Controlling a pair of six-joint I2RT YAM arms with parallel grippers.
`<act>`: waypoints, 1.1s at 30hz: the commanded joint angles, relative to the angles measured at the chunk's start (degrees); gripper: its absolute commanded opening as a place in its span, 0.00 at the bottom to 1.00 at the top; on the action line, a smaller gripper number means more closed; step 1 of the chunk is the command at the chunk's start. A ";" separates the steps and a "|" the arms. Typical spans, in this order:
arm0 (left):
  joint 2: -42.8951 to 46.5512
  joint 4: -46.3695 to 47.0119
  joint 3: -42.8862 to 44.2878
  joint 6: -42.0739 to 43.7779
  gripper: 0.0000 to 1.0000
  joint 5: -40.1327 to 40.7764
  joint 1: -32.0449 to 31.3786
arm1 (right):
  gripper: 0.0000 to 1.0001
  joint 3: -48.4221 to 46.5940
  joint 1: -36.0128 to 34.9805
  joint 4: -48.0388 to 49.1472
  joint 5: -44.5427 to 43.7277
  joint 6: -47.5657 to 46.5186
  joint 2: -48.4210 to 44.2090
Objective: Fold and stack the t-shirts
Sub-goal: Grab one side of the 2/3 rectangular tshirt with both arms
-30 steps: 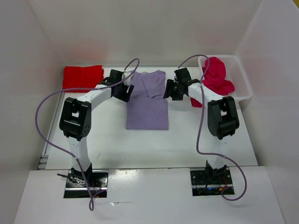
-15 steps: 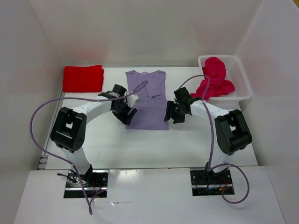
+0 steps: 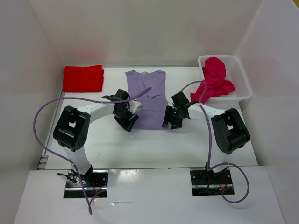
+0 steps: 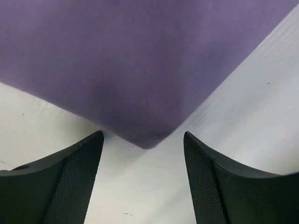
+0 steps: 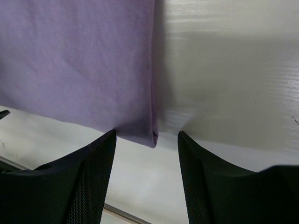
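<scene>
The lavender t-shirt [image 3: 148, 98] lies flat in the middle of the table, sides folded in. My left gripper [image 3: 129, 123] is open at its near left corner, which shows in the left wrist view [image 4: 145, 135] between the fingers. My right gripper [image 3: 168, 122] is open at its near right corner, which shows in the right wrist view [image 5: 152, 135]. The bright red t-shirt [image 3: 83, 78] lies folded at the back left. The crimson t-shirt [image 3: 216, 79] is bunched in the bin and hangs over its rim.
The white plastic bin [image 3: 240, 81] stands at the back right. White walls enclose the table on the left, back and right. Purple cables loop from both arms.
Both grippers have moved from the shirt's upper sides toward me, down to its near corners. The shirt has not moved.
</scene>
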State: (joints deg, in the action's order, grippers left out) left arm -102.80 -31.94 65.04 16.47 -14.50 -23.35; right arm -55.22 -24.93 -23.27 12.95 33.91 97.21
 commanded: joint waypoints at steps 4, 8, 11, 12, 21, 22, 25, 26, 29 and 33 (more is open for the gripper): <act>-0.02 1.18 1.50 -1.88 0.74 -7.02 1.73 | 0.59 0.91 -0.47 2.09 0.50 1.25 0.70; -2.31 0.57 1.50 -1.36 0.61 -8.44 1.73 | 0.58 0.91 -0.99 2.09 1.02 1.25 1.32; -4.59 0.04 1.50 -1.35 0.57 -8.96 1.73 | 0.58 0.91 -1.00 2.09 1.02 1.25 2.45; -4.60 0.04 2.19 -1.35 0.54 -9.57 1.73 | 0.57 1.43 -1.00 2.09 1.02 1.25 2.46; -6.88 -0.58 4.48 -2.06 0.01 -10.46 2.26 | 0.24 0.82 -1.00 2.09 2.25 1.25 3.07; -6.88 -0.58 4.49 -2.06 0.00 -10.46 2.26 | 0.10 0.12 -1.00 1.48 2.25 1.25 3.07; -4.79 -1.19 4.49 -1.53 0.00 -10.46 2.26 | 0.00 -1.29 -1.00 -0.19 2.25 0.72 3.07; -4.08 -2.76 5.01 -1.53 0.00 -9.50 2.26 | 0.00 -1.90 -1.00 -0.90 2.86 0.20 3.07; -0.30 -5.22 5.63 -0.74 0.00 -5.99 2.26 | 0.00 -3.04 -1.00 -4.50 3.49 0.19 -1.13; 2.34 -9.09 5.63 3.38 0.00 -2.38 2.26 | 0.00 -2.44 -1.00 -8.80 2.87 -0.42 -6.76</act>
State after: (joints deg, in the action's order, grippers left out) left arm -104.18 -35.68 68.95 16.32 -20.29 -21.34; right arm -55.90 -25.34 -26.68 16.36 34.85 96.44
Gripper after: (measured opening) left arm 0.011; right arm 0.010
